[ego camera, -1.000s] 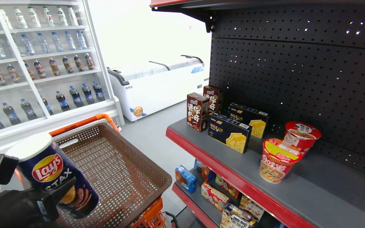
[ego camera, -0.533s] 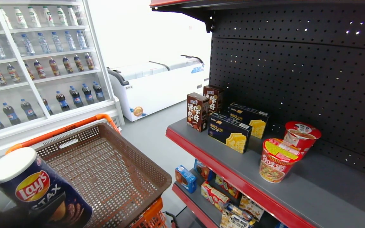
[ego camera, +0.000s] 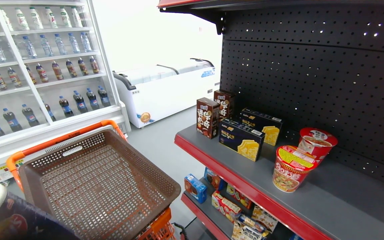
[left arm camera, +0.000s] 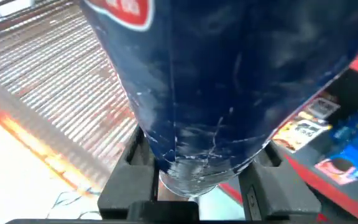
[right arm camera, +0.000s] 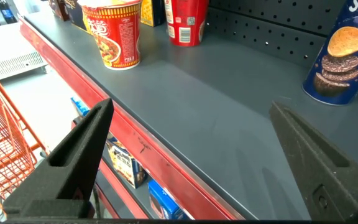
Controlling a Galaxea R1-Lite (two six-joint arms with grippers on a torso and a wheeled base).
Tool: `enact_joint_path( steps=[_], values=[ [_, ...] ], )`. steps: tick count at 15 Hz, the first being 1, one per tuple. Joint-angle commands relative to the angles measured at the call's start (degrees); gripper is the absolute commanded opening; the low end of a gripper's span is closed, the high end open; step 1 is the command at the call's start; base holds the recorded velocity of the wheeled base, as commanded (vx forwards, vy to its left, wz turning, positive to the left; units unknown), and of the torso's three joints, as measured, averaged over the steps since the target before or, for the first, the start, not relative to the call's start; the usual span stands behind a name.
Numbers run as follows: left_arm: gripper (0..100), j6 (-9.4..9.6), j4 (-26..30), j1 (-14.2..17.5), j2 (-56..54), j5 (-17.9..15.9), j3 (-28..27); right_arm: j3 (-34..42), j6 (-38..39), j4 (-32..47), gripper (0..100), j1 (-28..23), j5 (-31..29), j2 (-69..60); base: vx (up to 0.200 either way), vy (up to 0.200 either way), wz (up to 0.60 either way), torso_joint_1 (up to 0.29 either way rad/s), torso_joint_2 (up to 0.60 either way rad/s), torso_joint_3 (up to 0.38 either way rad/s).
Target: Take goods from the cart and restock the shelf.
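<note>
A dark blue chip can (left arm camera: 229,93) with a white lid is clamped between the fingers (left arm camera: 129,183) of my left gripper (left arm camera: 197,180). In the head view the can (ego camera: 2,216) sits at the lower left corner, beside the near corner of the brown cart basket (ego camera: 95,180), whose mesh floor lies bare. My right gripper (right arm camera: 191,109) hangs open over the grey shelf (right arm camera: 216,93) near its red front edge, with nothing between its fingers. A second blue chip can (right arm camera: 347,62) stands on that shelf by the pegboard back.
On the shelf (ego camera: 312,186) stand brown boxes (ego camera: 208,117), dark blue boxes (ego camera: 242,139) and two cup noodles (ego camera: 291,168). Packaged goods fill the lower shelf (ego camera: 225,206). An orange cart handle (ego camera: 78,131), a drinks cooler (ego camera: 38,66) and a chest freezer (ego camera: 165,90) lie beyond.
My left gripper has carried the chip can level and to the left, from over the basket's near corner to the lower left corner of the head view. The shelf goods have not moved.
</note>
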Motion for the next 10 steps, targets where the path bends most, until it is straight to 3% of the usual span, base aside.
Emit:
enact_joint_path(
  steps=[1, 2, 4, 6, 7, 10],
  values=[
    [0, 1.79, 5.64, -0.06, -9.75, 3.15, 0.00, 0.00, -0.02, 0.00, 100, 0.00, 0.02, -0.02, 0.000, 0.000, 0.00, 0.000, 0.00, 0.000],
    [0, 2.49, 6.34, -0.24, -10.10, 3.33, 0.00, 0.00, -0.02, 0.00, 100, 0.00, 0.02, -0.02, 0.000, 0.000, 0.00, 0.000, 0.00, 0.000],
    [0, 6.53, 8.10, -0.50, -13.00, 3.15, 0.00, 0.00, 0.06, 0.00, 100, 0.00, 0.02, -0.02, 0.000, 0.000, 0.00, 0.000, 0.00, 0.000],
    [0, 6.71, 8.72, 0.73, -14.67, 3.06, 0.00, 0.00, 0.06, 0.00, 100, 0.00, 0.02, -0.02, 0.000, 0.000, 0.00, 0.000, 0.00, 0.000],
    [0, 6.53, 11.97, 3.36, -18.01, 2.80, 0.00, 0.00, 0.06, 0.00, 100, 0.00, 0.02, -0.02, 0.000, 0.000, 0.00, 0.000, 0.00, 0.000],
    [0, 6.80, 19.26, 3.98, -24.77, 2.89, 0.00, 0.00, 0.06, 0.00, 100, 0.00, 0.02, -0.02, 0.000, 0.000, 0.00, 0.000, 0.00, 0.000]
  ],
)
